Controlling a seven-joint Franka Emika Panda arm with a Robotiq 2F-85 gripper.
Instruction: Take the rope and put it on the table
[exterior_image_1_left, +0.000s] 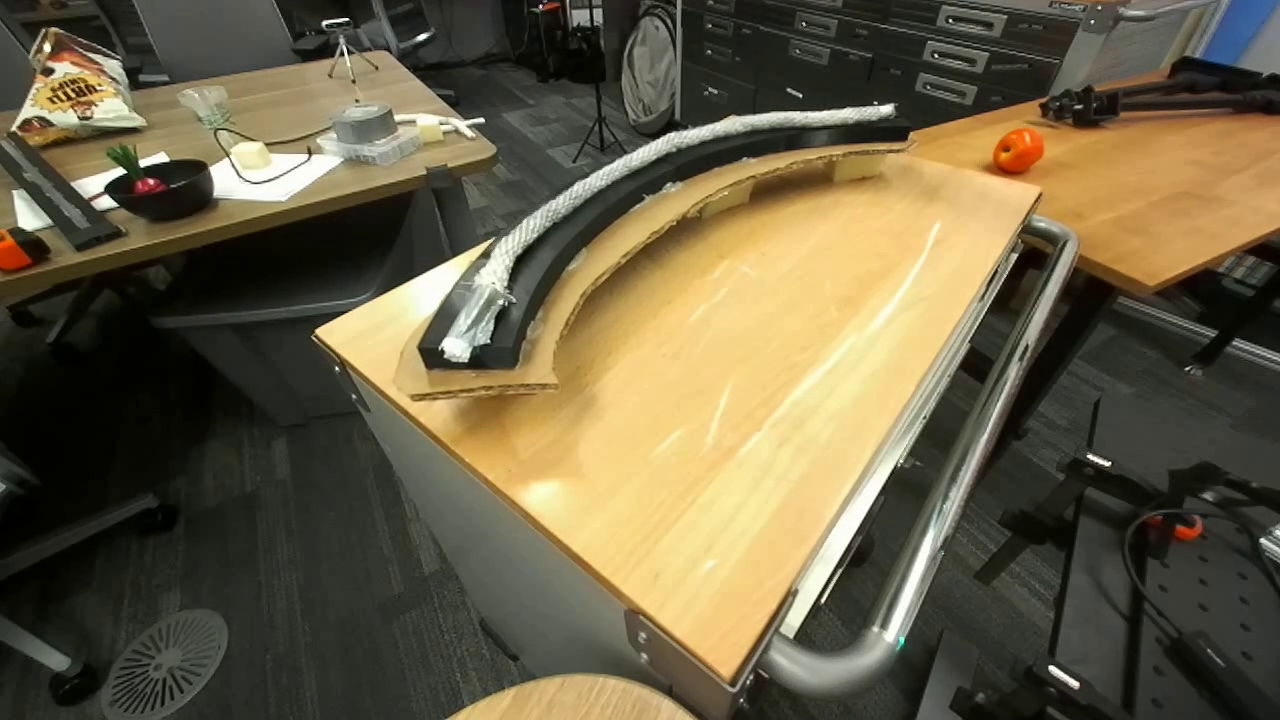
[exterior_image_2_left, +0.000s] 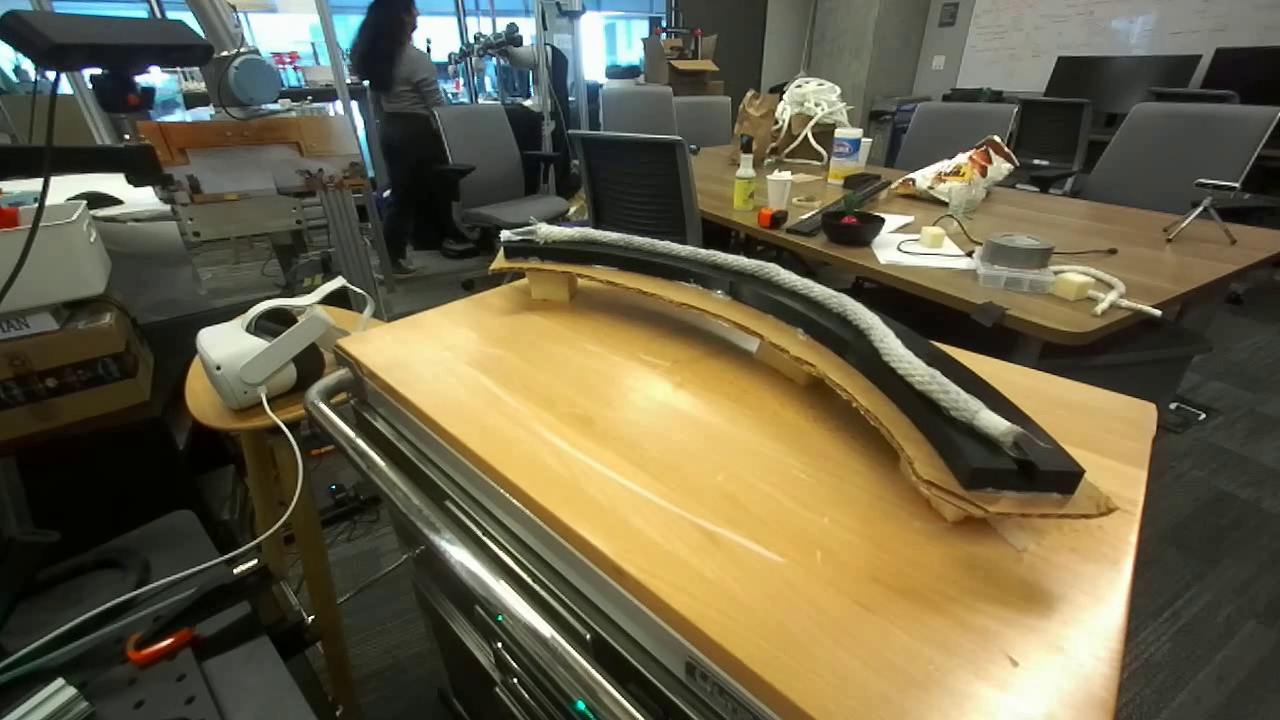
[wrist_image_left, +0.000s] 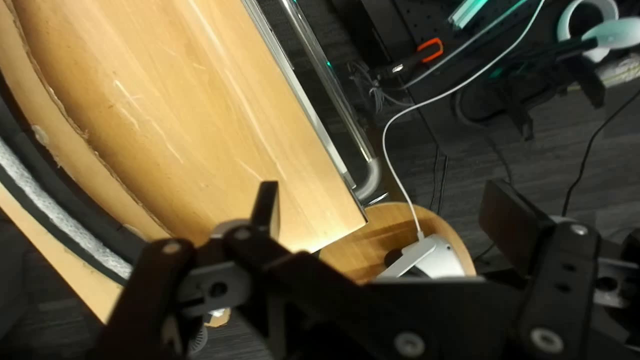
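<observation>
Rope (wrist_image_left: 62, 221) lies left of the gripper (wrist_image_left: 385, 205) in the wrist view — fingers (wrist_image_left: 510, 222) wide apart.

In the wrist view, the left edge cuts off the thick white braided rope (wrist_image_left: 56, 216), whose lower stretch the blurred, black two-fingered hand (wrist_image_left: 385, 210) covers. The hand also hides part of the bulky white plastic headset (wrist_image_left: 436, 259) and of the flat light-brown wooden surface (wrist_image_left: 190, 125), which the top edge crops. In an exterior view, writing on the white wall board (exterior_image_2_left: 1115, 35) is too faint to read.
</observation>
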